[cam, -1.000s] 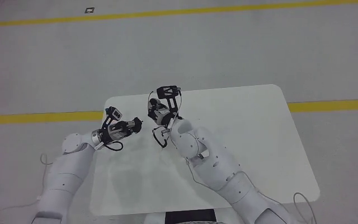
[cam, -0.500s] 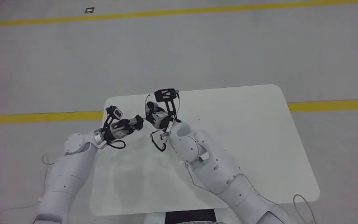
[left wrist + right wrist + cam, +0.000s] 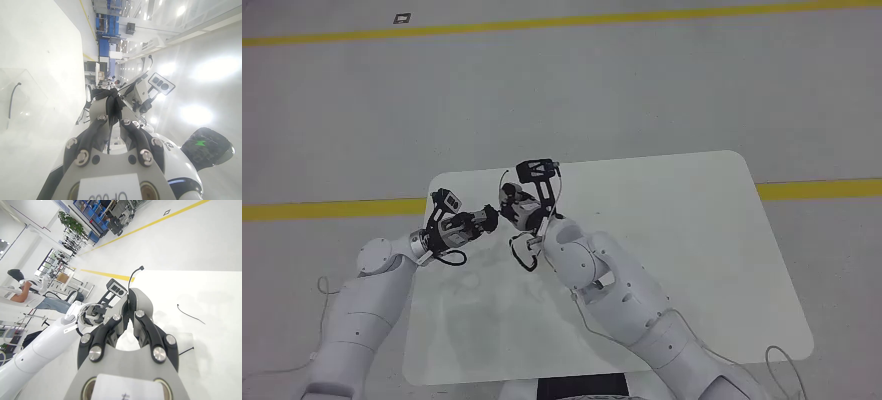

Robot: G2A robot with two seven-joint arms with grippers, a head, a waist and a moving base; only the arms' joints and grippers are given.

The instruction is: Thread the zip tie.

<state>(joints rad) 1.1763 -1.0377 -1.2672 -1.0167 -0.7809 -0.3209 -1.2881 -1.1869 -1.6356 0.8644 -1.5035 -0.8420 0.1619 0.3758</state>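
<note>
**Two claws nose to nose above the table, each pinching black plastic**

Right up close, the right gripper point(image 3: 129, 306) has its fingers pressed together on the zip tie point(image 3: 131, 280). The strip comes out from between the tips and curves up and away, with its square head point(image 3: 141, 267) free in the air beyond the claw. Over to the left gripper point(image 3: 113, 103): its fingers are drawn in narrow too, and a thin black strand point(image 3: 110, 132) runs down the slot between them, back toward the palm. Whether that strand is the other end of the same tie, I can't say.

From above, the two claws point at each other, tip almost to tip, over the far left part of the table point(image 3: 682, 250). Whether they actually touch is too fine to call.

Further out on the tabletop, a loose zip tie point(image 3: 190, 316) lies flat on the bare white surface, well apart from the right claw. There's a clear box point(image 3: 28, 85) on the table as well, and inside it lies one more tie point(image 3: 11, 102), slightly bowed.

Beyond the table, a yellow floor line point(image 3: 332, 209) runs out from behind the left arm's side, and a second line point(image 3: 542, 22) crosses the far floor.
</note>
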